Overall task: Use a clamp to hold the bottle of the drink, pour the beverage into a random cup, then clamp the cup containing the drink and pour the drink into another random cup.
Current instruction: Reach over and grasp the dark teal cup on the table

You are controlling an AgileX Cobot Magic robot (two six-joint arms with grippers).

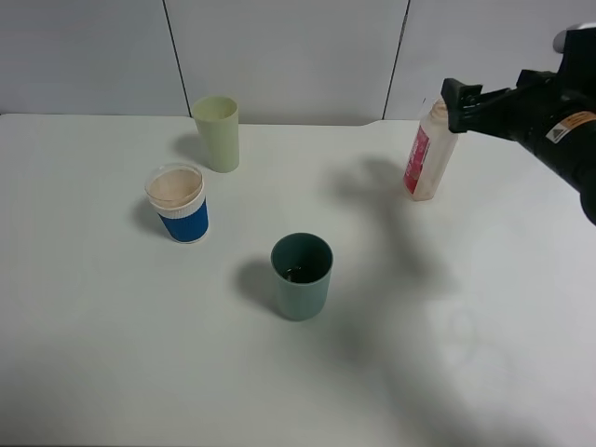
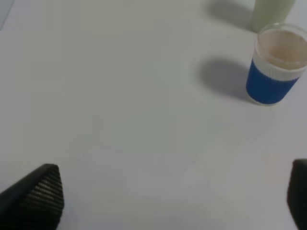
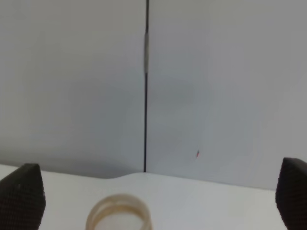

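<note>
The left hand (image 2: 168, 203) is outside the high view. Its wrist view catches only two fingertips, cut by the frame and wide apart over the table (image 2: 120, 120). The right hand (image 1: 459, 107) hangs at the bottle (image 1: 430, 158), fingers spread, with the open neck between them untouched. The pink label and the arm's orange sticker (image 1: 575, 127) are unreadable. Only the high view shows the teal cup (image 1: 302, 279), mid-table, holding dark liquid (image 1: 300, 273). The blue cup (image 1: 179, 205) and pale green cup (image 1: 216, 135) stand farther left.
</note>
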